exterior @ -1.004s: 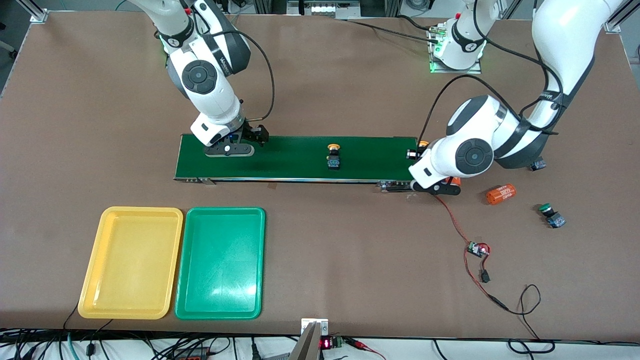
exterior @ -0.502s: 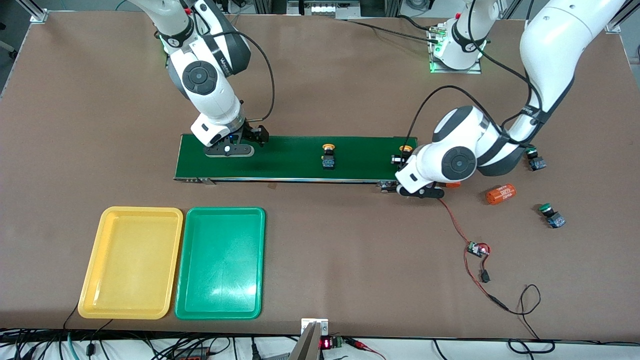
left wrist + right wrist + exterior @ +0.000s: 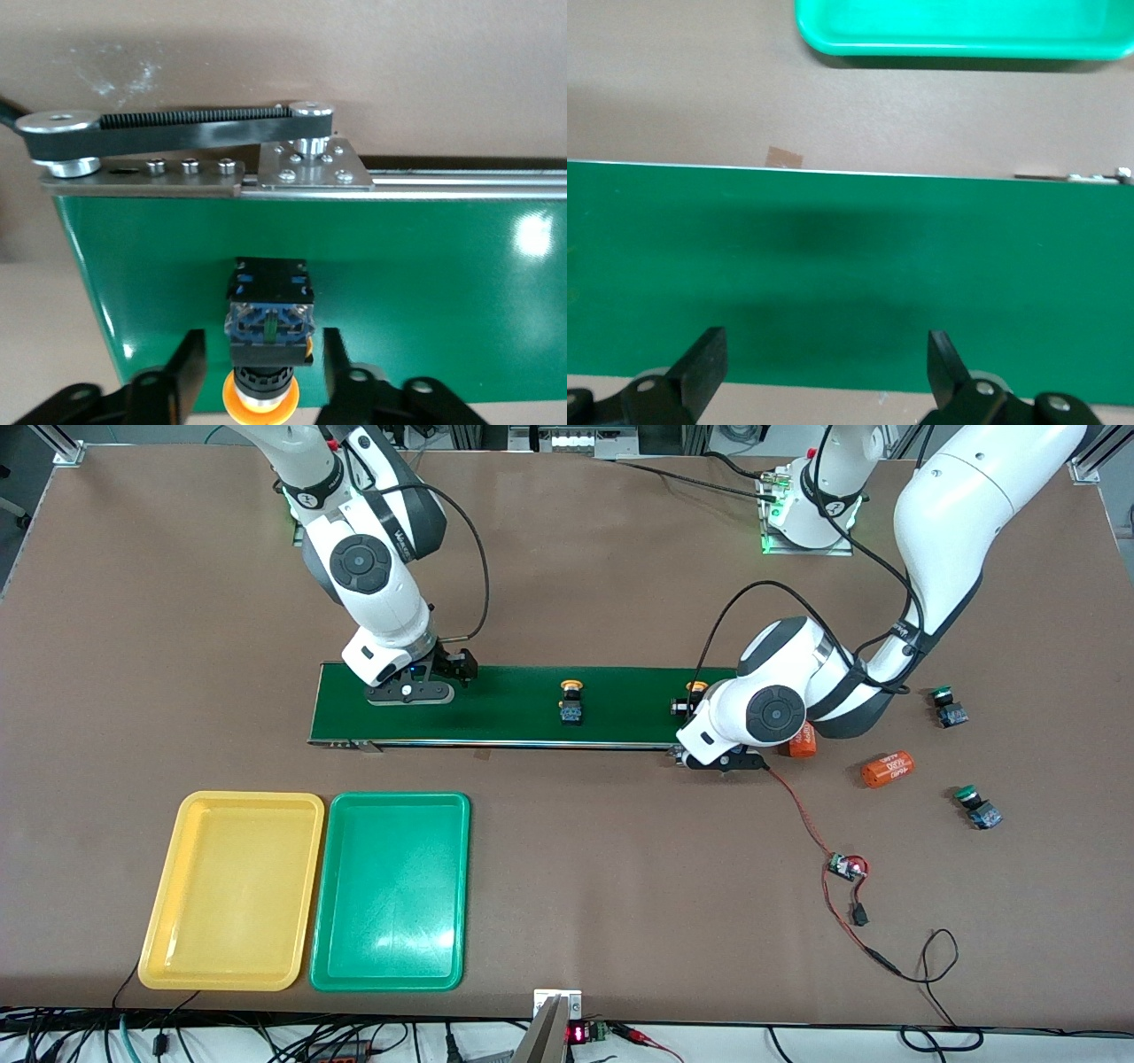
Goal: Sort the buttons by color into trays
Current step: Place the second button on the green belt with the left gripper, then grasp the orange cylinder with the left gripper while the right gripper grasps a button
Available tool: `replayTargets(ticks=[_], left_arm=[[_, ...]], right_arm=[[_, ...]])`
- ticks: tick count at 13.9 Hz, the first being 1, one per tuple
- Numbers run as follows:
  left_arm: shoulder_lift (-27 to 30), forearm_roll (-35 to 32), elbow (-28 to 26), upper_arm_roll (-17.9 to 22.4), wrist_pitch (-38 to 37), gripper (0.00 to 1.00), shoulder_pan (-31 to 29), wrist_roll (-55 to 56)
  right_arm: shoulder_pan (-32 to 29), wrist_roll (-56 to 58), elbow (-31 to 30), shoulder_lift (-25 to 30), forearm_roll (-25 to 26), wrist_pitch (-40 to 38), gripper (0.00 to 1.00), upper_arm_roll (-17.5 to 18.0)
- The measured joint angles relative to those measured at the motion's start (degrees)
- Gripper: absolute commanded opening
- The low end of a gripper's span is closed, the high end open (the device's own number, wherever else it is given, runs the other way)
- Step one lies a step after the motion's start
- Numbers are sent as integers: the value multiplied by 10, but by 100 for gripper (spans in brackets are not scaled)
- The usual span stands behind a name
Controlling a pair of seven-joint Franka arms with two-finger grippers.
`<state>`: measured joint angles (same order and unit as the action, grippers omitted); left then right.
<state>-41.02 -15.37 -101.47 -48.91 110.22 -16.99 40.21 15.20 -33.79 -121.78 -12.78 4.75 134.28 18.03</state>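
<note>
Left wrist view shows the left gripper jaws parted, straddling a yellow-capped button on the conveyor belt, probably just set down; the right gripper waits wide open over the belt's other end.

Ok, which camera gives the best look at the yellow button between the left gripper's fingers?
The left wrist view: the yellow-capped button lies on the green belt between the left gripper's open fingers, which stand clear of it. The front view shows only its cap beside the arm. The right wrist view misses it.
</note>
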Motion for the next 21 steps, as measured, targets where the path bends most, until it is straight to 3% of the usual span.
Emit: replayTargets(ticks=[3,7,12,21], left_arm=[[6,0,21,6,-8,100,-24,9],[9,-24,66,11,-79,100,-94,-18],[2,-50,67,42,-80,100,-120,-83],[-7,-74,-44,54,52,100,-145,-115]], right_arm=[[6,-7,0,-10,3,10,100,0],[16,-25,0,-15,5,21,100,0],[32,-60,22,-32,15,26,100,0],[43,-89,58,-64,33,25,100,0]])
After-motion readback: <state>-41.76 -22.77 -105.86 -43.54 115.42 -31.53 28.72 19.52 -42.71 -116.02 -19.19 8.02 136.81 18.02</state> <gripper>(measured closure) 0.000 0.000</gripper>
